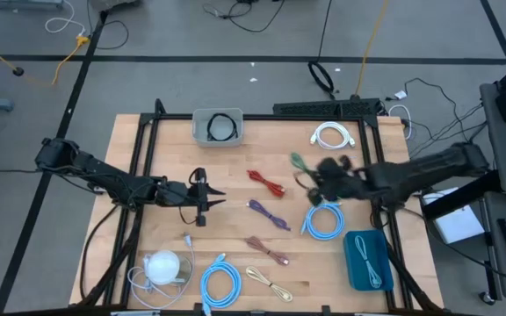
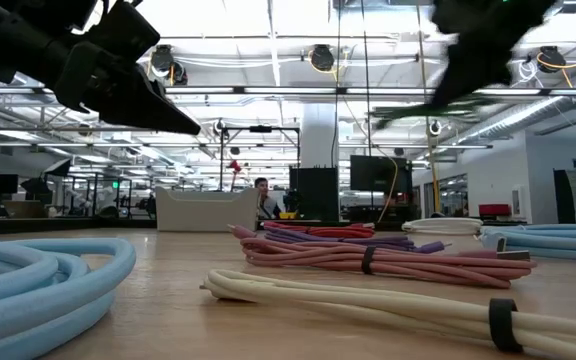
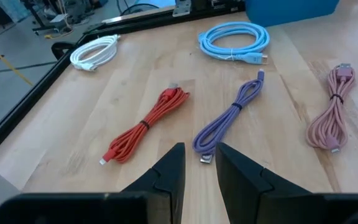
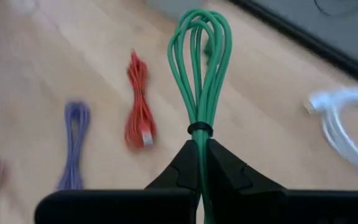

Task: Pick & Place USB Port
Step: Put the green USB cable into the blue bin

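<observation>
A green cable bundle (image 4: 201, 56), bound by a black band, is up in the air over the table's right half, with my right gripper (image 4: 200, 155) shut on it. In the high view the green cable (image 1: 299, 163) sticks out from the right gripper (image 1: 319, 178) toward the table's left. My left gripper (image 3: 201, 165) hovers over the left middle of the table, its fingers a little apart with nothing between them, just short of a purple cable (image 3: 229, 115). A red cable (image 3: 145, 123) lies flat beside the purple one. My right gripper pinches the green bundle between its two fingers just behind the black band (image 4: 199, 129). The fingers lie along the bundle, slanting down from the table's right. The looped end (image 4: 199, 25) juts out past the fingertips, and the bundle is lifted clear of the table.
Lying on the table are a pink cable (image 1: 266, 250), a cream cable (image 1: 269, 283), a light blue coil (image 1: 325, 219), a second blue coil (image 1: 220, 283) and a white cable (image 1: 332, 136). A grey bin (image 1: 218, 127) stands at the far edge, a teal tray (image 1: 367, 259) at the near right.
</observation>
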